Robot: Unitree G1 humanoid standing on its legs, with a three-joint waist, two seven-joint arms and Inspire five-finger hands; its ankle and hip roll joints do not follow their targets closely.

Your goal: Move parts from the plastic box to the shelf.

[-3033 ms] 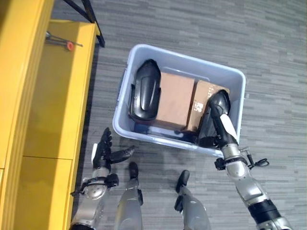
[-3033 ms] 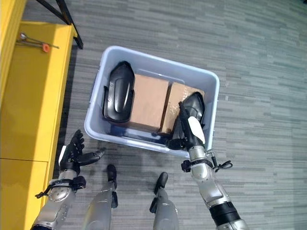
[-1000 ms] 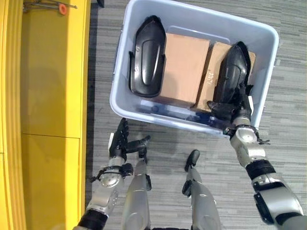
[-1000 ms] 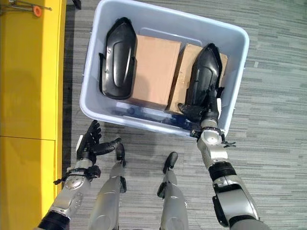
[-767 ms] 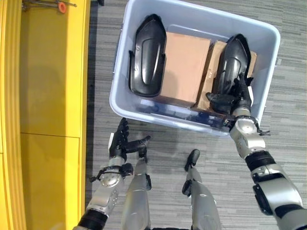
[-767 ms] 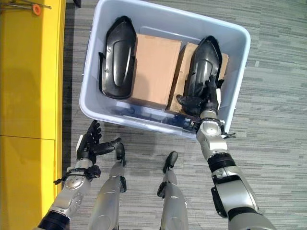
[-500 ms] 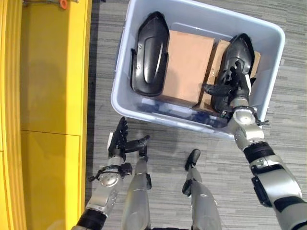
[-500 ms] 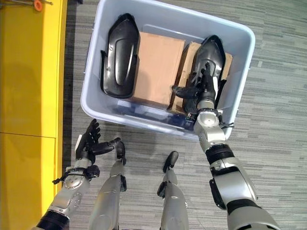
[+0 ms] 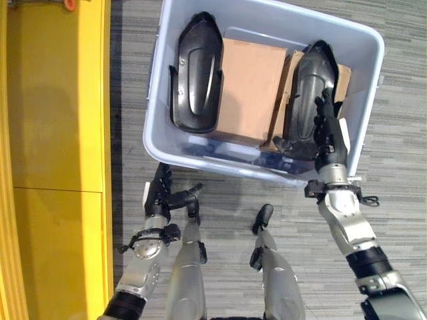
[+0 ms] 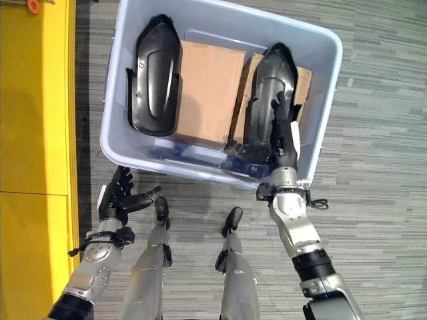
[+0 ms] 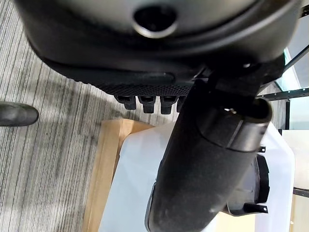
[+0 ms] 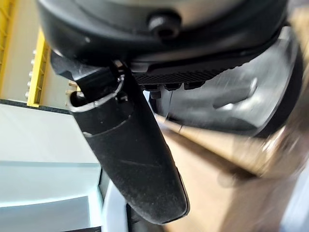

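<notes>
A pale plastic box [image 9: 167, 143] is seen on the grey floor beside a yellow shelf [image 9: 60, 133]. Two black moulded parts are held in it: a left part [image 9: 197, 73] and a right part [image 9: 310, 93], with cardboard boxes [image 9: 250, 90] lying between and beneath them. The right hand [image 9: 329, 137] is laid along the near end of the right part, its fingers straight and extended over the shell, nothing yet clasped. The left hand [image 9: 160, 200] is held relaxed and spread, outside the box near its front wall. The part is judged a stiff, hollow, light shell with a smooth, probably slippery curved back. A hold is best taken across its narrow width or at an edge rim, where a thumb can be hooked underneath.
</notes>
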